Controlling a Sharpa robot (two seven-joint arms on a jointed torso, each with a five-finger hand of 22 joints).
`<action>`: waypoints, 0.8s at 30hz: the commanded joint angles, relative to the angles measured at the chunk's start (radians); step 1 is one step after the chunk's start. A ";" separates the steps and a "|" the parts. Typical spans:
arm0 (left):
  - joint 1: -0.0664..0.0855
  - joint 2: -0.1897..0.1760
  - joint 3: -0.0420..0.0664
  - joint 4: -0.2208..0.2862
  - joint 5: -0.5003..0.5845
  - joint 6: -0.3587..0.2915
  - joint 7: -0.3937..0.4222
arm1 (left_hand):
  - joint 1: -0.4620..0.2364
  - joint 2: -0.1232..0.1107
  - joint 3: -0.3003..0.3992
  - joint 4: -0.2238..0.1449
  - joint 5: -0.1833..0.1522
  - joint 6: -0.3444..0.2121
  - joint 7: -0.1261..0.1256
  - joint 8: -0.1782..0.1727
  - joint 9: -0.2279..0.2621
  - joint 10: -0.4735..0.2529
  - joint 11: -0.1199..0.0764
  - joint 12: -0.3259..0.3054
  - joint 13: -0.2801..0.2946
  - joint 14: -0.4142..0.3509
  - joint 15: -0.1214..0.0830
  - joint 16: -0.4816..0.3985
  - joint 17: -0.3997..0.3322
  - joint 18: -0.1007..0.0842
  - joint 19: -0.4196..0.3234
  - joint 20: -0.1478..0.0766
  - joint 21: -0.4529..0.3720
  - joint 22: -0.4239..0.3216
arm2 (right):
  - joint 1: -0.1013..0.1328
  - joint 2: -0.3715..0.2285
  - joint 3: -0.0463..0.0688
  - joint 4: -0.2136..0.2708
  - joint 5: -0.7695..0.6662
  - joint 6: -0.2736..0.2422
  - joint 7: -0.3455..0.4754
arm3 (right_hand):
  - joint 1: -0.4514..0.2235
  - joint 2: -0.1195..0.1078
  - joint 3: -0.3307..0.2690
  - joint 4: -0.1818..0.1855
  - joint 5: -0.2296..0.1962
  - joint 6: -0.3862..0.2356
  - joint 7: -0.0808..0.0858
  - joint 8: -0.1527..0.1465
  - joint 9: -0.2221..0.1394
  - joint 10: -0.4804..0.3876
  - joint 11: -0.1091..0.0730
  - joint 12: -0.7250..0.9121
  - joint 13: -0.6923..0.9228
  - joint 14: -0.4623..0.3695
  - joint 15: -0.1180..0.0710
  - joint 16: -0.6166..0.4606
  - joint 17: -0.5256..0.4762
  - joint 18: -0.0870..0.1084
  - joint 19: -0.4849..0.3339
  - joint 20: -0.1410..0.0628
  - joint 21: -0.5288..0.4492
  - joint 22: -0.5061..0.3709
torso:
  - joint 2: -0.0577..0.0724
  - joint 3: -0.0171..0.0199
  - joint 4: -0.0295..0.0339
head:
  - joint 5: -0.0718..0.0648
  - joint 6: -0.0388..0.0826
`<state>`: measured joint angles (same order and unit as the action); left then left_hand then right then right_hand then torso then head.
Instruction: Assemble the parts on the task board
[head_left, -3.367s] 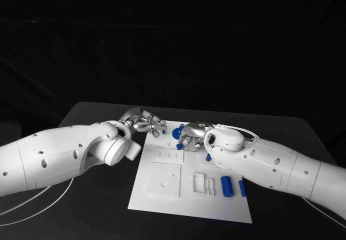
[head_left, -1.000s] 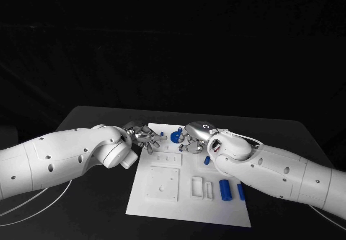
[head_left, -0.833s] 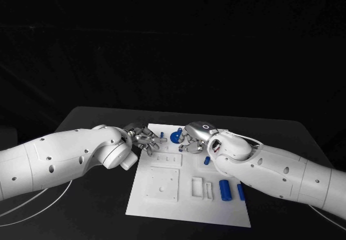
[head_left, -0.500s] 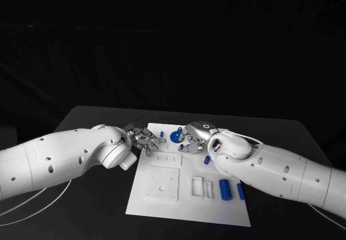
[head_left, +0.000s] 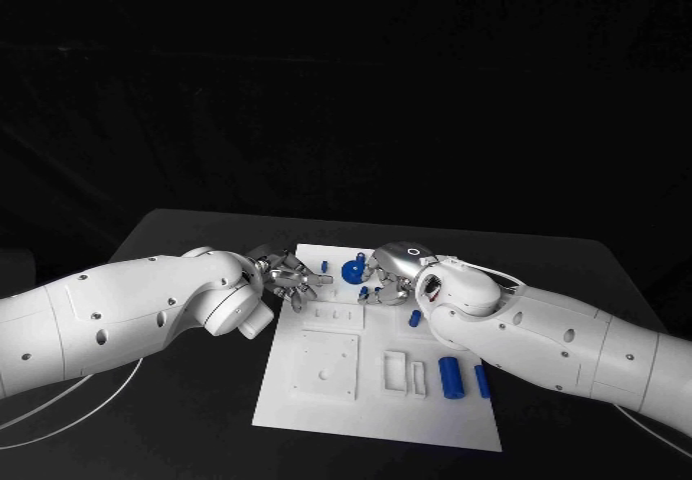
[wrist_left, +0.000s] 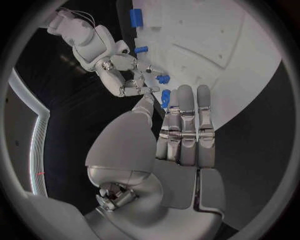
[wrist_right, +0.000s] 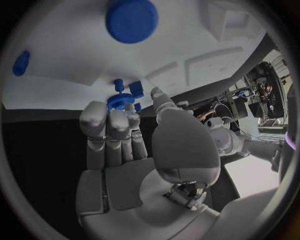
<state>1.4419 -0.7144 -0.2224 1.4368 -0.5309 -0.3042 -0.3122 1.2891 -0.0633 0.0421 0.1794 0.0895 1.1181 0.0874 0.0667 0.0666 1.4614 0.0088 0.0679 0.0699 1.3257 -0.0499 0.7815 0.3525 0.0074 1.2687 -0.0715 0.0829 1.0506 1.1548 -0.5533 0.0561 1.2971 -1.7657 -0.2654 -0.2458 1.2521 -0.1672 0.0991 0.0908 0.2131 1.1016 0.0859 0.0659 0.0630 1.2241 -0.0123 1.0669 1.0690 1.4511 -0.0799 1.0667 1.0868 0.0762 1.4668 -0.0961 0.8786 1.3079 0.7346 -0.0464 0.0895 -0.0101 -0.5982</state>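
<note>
Right hand now is at a small blue gear on the task board's far edge, while left hand waits beside it, fingers apart.

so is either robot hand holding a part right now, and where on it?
The right robot hand holds nothing; a small blue gear rests on the board by its fingertips. The left robot hand holds nothing, fingers straight.
</note>
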 joint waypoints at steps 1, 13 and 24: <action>0.001 0.000 0.001 0.004 -0.006 0.003 0.004 | -0.004 -0.003 0.001 0.008 -0.005 -0.005 0.000 0.001 0.000 0.012 0.000 0.005 0.001 0.000 0.000 0.005 -0.001 0.007 0.000 0.002 -0.003 0.001 | -0.001 0.004 0.000 -0.005 -0.016 0.039 -0.022 | 0.007 0.009 0.033 -0.005 -0.018 0.019 -0.002 -0.004 -0.001 0.002 0.002 0.004 0.003 0.000 0.003 0.000 0.003 0.007 0.019 0.002 -0.001 0.106 | 0.000 0.0007 0.0001 | 0.000 -0.001; 0.001 -0.002 0.001 0.005 -0.007 0.003 0.005 | -0.006 -0.003 0.002 0.010 -0.004 -0.005 0.000 0.001 0.000 0.011 0.000 0.005 0.001 -0.001 0.001 0.005 -0.002 0.007 0.000 0.002 -0.005 0.004 | -0.001 0.018 0.000 -0.020 -0.017 0.052 -0.015 | -0.034 0.023 0.261 -0.049 -0.108 0.072 -0.018 -0.004 -0.001 0.007 -0.009 0.009 0.012 0.001 -0.004 0.000 0.005 0.000 0.017 -0.005 0.003 0.107 | 0.000 0.0008 0.0011 | 0.001 -0.003; 0.001 -0.003 0.001 0.006 -0.009 0.006 0.006 | -0.004 -0.003 0.005 0.009 -0.002 -0.004 0.000 0.001 -0.001 0.011 0.000 0.005 0.001 -0.002 0.001 0.006 -0.004 0.007 -0.001 0.002 -0.007 0.008 | -0.003 0.027 -0.001 -0.028 -0.015 0.065 -0.013 | -0.043 0.013 0.232 -0.062 -0.075 0.070 -0.018 -0.004 -0.001 0.006 -0.009 0.007 0.012 0.001 -0.004 -0.002 0.004 -0.001 0.017 -0.006 0.003 0.106 | 0.000 0.0005 -0.0012 | 0.004 -0.007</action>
<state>1.4419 -0.7181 -0.2223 1.4398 -0.5354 -0.3045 -0.3122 1.2892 -0.0632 0.0456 0.1828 0.0896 1.1181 0.0874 0.0667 0.0668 1.4613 0.0089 0.0679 0.0696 1.3257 -0.0498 0.7815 0.3496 0.0074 1.2686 -0.0715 0.0828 1.0577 1.1531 -0.5278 0.0551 1.2696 -1.7695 -0.2215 -0.2591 1.2175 -0.1541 0.3342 0.0290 0.1356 1.1683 0.0665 0.0659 0.0632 1.2279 -0.0160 1.0712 1.0817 1.4510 -0.0799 1.0668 1.0910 0.0762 1.4668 -0.0962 0.8786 1.3076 0.7346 -0.0455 0.0892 -0.0060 -0.6048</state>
